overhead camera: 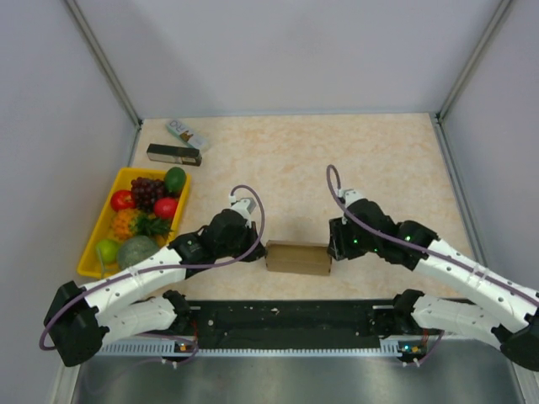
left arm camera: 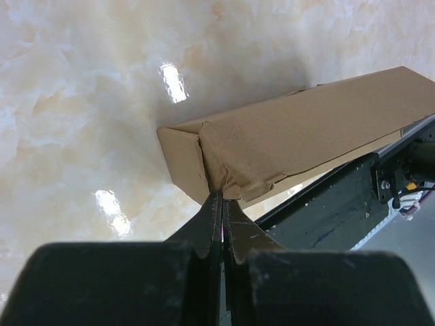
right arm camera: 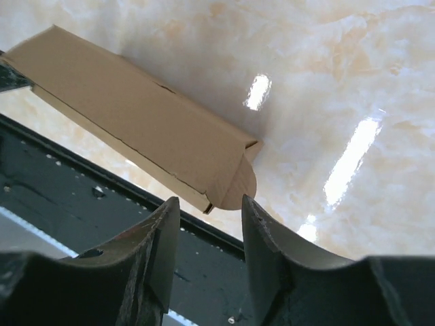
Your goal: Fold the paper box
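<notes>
Brown cardboard, thin and light, makes up the paper box [overhead camera: 298,257]. It lies on its long side on the tabletop [overhead camera: 295,160], close to the near edge, just beyond the black rail [overhead camera: 286,316] and between the two arms. It looks formed into a slim carton already, and only the ends appear unfinished.

The left gripper [left arm camera: 219,202] is clenched, with its fingertips pressed together right at the crumpled flap on the box's left end. I cannot tell whether a sliver of card is nipped between them. The right gripper [right arm camera: 209,204] is released, jaws apart. The rounded tab [right arm camera: 239,185] at the box's right end sits just ahead of the gap and seems to touch neither finger.

A carton like this probably weighs almost nothing, so it will skate across the glossy tabletop under any sideways push. One end likely has to be braced while the other is worked. The walls are stiff along their length but hollow, so a hard squeeze across the middle would dent them. The creased flaps bend easily and tear at the cuts. The best places to take hold look like the end tabs, pinched flat near their fold lines.
</notes>
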Available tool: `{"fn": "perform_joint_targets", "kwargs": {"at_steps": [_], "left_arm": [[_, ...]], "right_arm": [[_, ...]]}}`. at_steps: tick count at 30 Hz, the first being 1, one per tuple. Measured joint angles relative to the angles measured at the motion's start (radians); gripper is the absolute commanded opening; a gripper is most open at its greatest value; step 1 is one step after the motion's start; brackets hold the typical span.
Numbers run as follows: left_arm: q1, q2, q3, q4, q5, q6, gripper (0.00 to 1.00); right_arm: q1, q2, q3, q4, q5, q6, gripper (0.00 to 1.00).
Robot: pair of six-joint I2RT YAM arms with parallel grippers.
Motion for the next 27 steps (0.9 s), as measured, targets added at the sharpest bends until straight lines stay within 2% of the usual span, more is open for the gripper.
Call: {"fn": "perform_joint_targets", "kwargs": {"at_steps": [4, 11, 14, 18, 21, 23, 24, 27], "left_arm": [[0.000, 0.000, 0.002, -0.005, -0.002, 0.007, 0.00], [0.000, 0.000, 0.002, -0.007, -0.002, 0.011, 0.00], [0.000, 0.000, 0.002, -0.008, -0.002, 0.011, 0.00], [0.000, 0.000, 0.002, -0.007, -0.002, 0.011, 0.00], [-0.003, 0.005, 0.005, -0.007, -0.001, 0.011, 0.00], [-0.004, 0.009, 0.008, -0.007, -0.001, 0.011, 0.00], [-0.005, 0.011, 0.010, -0.008, 0.000, 0.011, 0.00], [-0.005, 0.018, 0.014, -0.008, 0.002, 0.011, 0.00]], "right_arm": [[0.099, 0.088, 0.051, -0.049, 0.112, -0.027, 0.40], [0.153, 0.182, 0.082, -0.110, 0.238, -0.049, 0.40], [0.165, 0.211, 0.084, -0.116, 0.266, -0.051, 0.32], [0.183, 0.235, 0.084, -0.124, 0.312, -0.048, 0.16], [0.187, 0.237, 0.084, -0.123, 0.323, -0.040, 0.11], [0.188, 0.237, 0.084, -0.117, 0.325, -0.033, 0.14], [0.188, 0.237, 0.084, -0.114, 0.325, -0.032, 0.20], [0.189, 0.237, 0.084, -0.103, 0.324, -0.031, 0.21]]}}
